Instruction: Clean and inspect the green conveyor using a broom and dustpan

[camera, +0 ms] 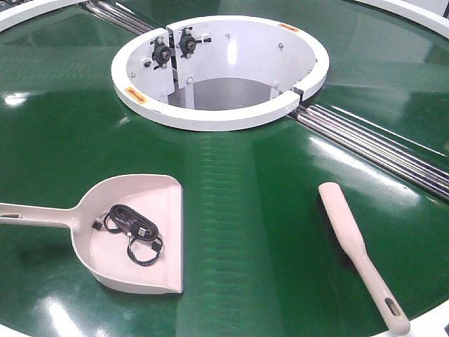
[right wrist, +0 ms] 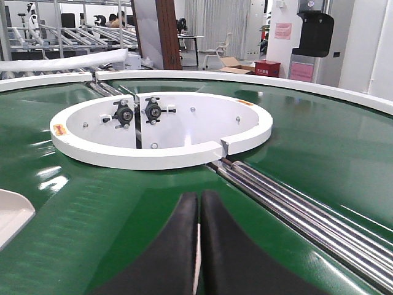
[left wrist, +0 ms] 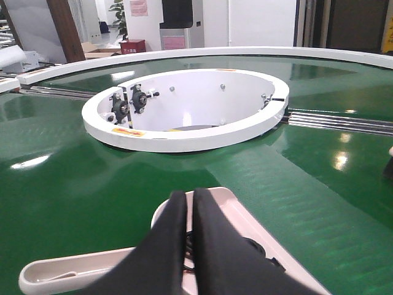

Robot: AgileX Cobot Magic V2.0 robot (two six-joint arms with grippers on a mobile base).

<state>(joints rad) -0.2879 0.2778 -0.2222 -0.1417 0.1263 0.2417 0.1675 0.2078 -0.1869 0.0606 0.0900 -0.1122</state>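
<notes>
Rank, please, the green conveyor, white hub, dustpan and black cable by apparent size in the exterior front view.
1. green conveyor
2. white hub, though it lies farther from the camera
3. dustpan
4. black cable, coiled inside the dustpan

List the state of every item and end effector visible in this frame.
dustpan: flat on belt, holding coiled black cable
broom: lying on belt, ungrasped
green conveyor: no loose debris visible
left end effector: shut, short of dustpan
right end effector: shut, empty
</notes>
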